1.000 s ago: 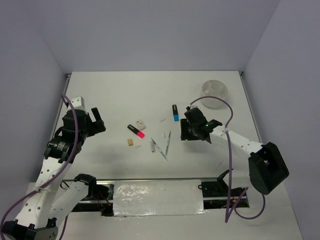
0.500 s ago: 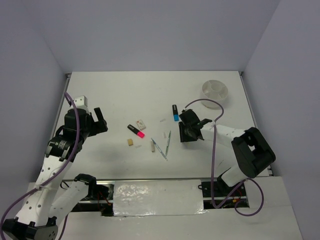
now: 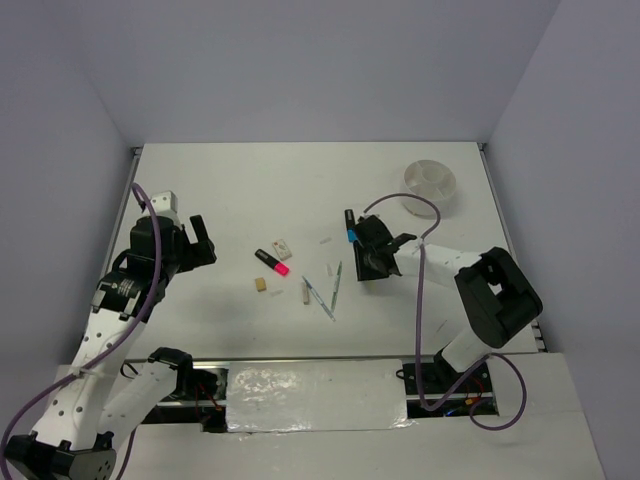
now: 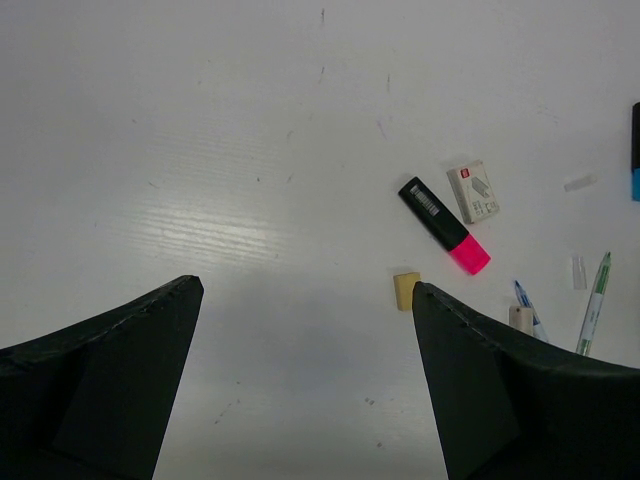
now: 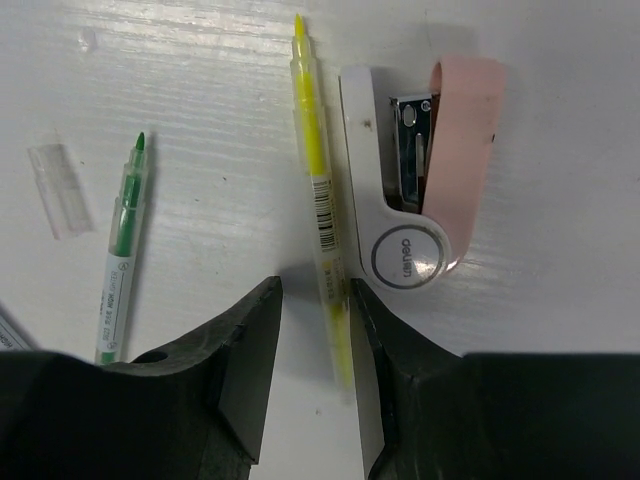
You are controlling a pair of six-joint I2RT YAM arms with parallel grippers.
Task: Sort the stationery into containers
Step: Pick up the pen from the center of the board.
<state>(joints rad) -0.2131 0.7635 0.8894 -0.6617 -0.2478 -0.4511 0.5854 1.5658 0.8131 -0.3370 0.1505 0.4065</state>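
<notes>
Right fingers [image 5: 245, 365] stand low over the bench [image 3: 250, 190], one on each side of the thin yellow pen [image 5: 318, 190], which lies flat and runs between them. The finger on the stapler side looks to be touching the pen. A sliver of bench shows between the other finger and the pen, so the pair is set close but not clenched on anything. Just to the right of the yellow pen in the wrist view lies a white stapler [image 5: 400, 250] with a pink top, almost touching the pen. To the pen's left lies a green pen [image 5: 122, 262], apart from it, and further left a small clear cap [image 5: 58, 190].

From above, the right arm reaches to the middle right of the bench, and its wrist sits just on the near side of the blue-and-black highlighter [image 3: 350, 222]. The white divided bowl [image 3: 428, 206] sits well apart in the far right corner; what its compartments hold cannot be told.

Left fingers [image 4: 100, 390] are spread wide and released, grasping nothing, and hover above bare bench on the left. Between them and the right arm lie the pink-and-black highlighter [image 4: 443, 223], a white eraser [image 4: 474, 190] just beside its black end, and a tan eraser [image 4: 405, 290] near its pink end
</notes>
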